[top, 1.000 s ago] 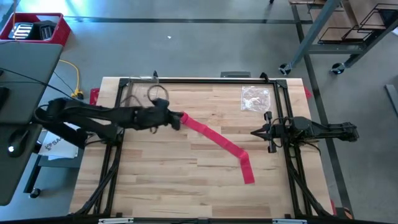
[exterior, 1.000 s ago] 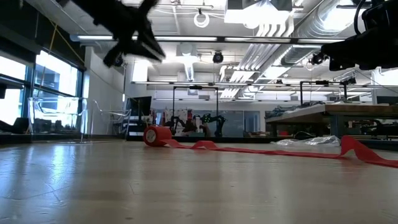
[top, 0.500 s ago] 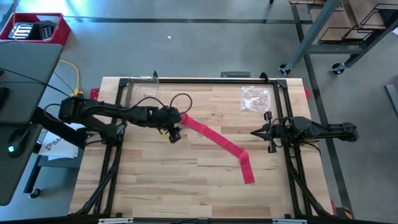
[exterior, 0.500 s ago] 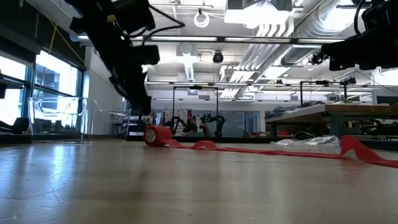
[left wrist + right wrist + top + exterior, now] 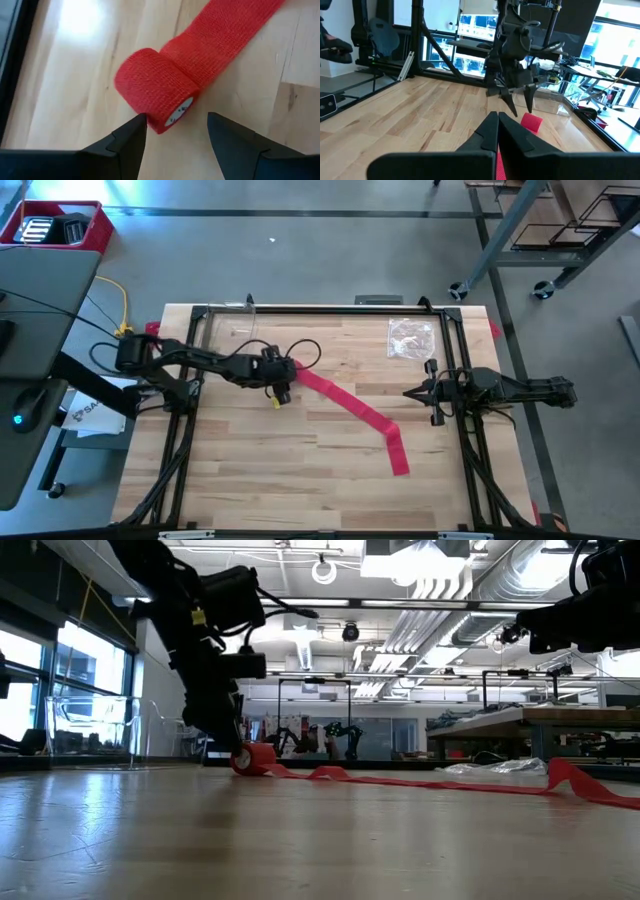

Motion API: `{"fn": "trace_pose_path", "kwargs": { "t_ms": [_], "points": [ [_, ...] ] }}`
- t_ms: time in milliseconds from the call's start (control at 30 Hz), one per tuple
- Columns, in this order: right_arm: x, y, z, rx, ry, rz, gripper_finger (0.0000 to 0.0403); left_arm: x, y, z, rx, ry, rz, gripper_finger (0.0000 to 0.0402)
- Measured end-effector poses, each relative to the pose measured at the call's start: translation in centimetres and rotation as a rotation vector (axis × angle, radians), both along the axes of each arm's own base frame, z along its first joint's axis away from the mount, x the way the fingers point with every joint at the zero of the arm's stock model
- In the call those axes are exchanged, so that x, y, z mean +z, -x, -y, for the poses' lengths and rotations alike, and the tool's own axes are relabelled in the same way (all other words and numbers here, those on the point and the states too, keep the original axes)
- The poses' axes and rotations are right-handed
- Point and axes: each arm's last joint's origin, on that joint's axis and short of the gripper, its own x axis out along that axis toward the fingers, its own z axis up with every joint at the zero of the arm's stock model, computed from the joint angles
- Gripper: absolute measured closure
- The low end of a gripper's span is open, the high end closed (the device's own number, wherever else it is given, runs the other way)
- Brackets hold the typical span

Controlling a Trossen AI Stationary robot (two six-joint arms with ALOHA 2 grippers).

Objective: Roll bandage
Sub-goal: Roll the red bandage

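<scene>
1. The left claw (image 5: 281,388) is lowered over the left half of the wooden surface (image 5: 250,470), its fingers spread apart and grasping nothing.
2. The bandage (image 5: 345,406) is a red strip, partly wound into a small roll (image 5: 156,89) at one end; that roll lies on the surface directly ahead of the left claw's fingertips (image 5: 134,131).
3. In the left wrist view, one fingertip is just beside the roll's rim, and the other stands apart from it, with bare wood between them.
4. The roll lies on its side, its pale core end facing the left claw.
5. From the roll, the unrolled strip runs away from the left claw across the surface toward the right arm's side, with a kinked, raised tail (image 5: 398,454) at its far end.
6. In the low view, the left claw (image 5: 227,736) reaches down beside the roll (image 5: 253,758), and the strip trails off along the wood with small humps.
7. The right claw (image 5: 412,392) hangs clenched at the right side, well apart from the roll and grasping nothing.
8. A crinkled clear plastic bag (image 5: 411,337) lies near the right claw, at the far edge of the surface.
</scene>
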Motion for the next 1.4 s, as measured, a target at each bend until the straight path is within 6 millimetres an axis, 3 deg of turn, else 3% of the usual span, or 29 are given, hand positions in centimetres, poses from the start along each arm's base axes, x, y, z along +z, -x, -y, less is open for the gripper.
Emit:
{"fn": "trace_pose_path", "kwargs": {
  "t_ms": [567, 1033, 1233, 1400],
  "points": [
    [0.0, 0.0, 0.0, 0.0, 0.0, 0.0, 0.0402, -1.7, -1.5, -0.4, 0.18, -0.034, 0.132, 0.0222],
    [0.0, 0.0, 0.0, 0.0, 0.0, 0.0, 0.0402, -1.1, -2.0, -1.4, 0.259, -0.049, 0.244, 0.0327],
    [0.0, 0.0, 0.0, 0.0, 0.0, 0.0, 0.0402, 0.2, -1.9, -1.5, 0.198, -0.075, 0.239, 0.0393],
    [0.0, 0.0, 0.0, 0.0, 0.0, 0.0, 0.0402, 4.1, -1.8, -1.5, 0.147, -0.122, 0.278, 0.0396]
  ]
}}
